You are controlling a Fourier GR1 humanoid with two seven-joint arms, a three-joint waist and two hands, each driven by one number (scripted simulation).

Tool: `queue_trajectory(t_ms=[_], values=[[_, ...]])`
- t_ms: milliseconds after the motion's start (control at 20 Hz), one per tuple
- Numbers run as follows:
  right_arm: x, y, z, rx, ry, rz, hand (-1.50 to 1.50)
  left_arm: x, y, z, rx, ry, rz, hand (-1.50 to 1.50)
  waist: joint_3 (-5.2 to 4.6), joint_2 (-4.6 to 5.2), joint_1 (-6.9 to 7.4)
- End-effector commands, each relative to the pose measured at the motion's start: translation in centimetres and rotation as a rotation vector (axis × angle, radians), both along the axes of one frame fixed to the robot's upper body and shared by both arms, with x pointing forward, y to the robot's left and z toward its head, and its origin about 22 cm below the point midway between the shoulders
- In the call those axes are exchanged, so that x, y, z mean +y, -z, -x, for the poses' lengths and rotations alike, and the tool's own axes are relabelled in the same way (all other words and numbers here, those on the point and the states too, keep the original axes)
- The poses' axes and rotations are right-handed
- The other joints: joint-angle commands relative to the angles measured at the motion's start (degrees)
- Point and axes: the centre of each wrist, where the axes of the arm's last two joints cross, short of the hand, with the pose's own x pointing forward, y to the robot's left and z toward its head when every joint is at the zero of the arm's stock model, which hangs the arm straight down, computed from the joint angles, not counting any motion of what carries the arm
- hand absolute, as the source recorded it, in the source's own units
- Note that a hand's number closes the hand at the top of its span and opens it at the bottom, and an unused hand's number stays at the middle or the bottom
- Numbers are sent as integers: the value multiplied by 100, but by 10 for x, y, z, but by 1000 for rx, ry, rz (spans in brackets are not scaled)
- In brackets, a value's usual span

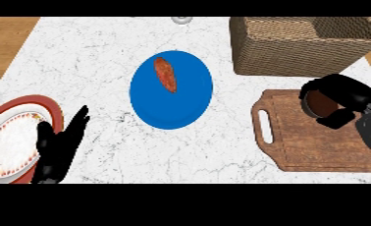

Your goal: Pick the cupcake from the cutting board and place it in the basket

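Head view. The right hand [339, 103] is curling its fingers and thumb around the cupcake [321, 102], which shows as a brown round shape between the black fingers. The cupcake is sitting at the upper right part of the cutting board [304, 144], at about three o'clock in the view. Whether it is lifted off the board or touching it cannot be told from this angle.

The basket [290, 48] is standing at about one o'clock, just beyond the board's far edge and near the closed hand. Its interior is showing no cupcake.

Task status, as a judgement: the grasp is in hand; the lift, the short carry toward one o'clock, and the release into the basket are remaining. The basket wall is standing between cupcake and target, so the carry is likely calling for height before travel.

The left hand [62, 144] is resting at about eight o'clock, fingers straight and slightly spread, holding nothing.

Count of items:
- one cupcake;
- one cutting board, handle slot facing nine o'clock;
- one basket;
- one blue plate [171, 107] at centre, bearing one reddish sausage [166, 74];
- one red-rimmed plate [51, 109] at nine o'clock, partly behind the left hand;
- one small grey object [182, 19] at twelve o'clock, too small to identify.
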Motion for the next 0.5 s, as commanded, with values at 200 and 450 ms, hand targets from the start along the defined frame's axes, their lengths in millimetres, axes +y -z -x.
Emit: queue_trajectory(t_ms=[200,450], values=[[-3,10,-3,-72,-75,49,150,-4,17,3,98,-19,7,0,-59,48,-7],[-17,15,2,-114,-82,52,150,-6,26,17,122,-10,14,0,-59,44,-12]])
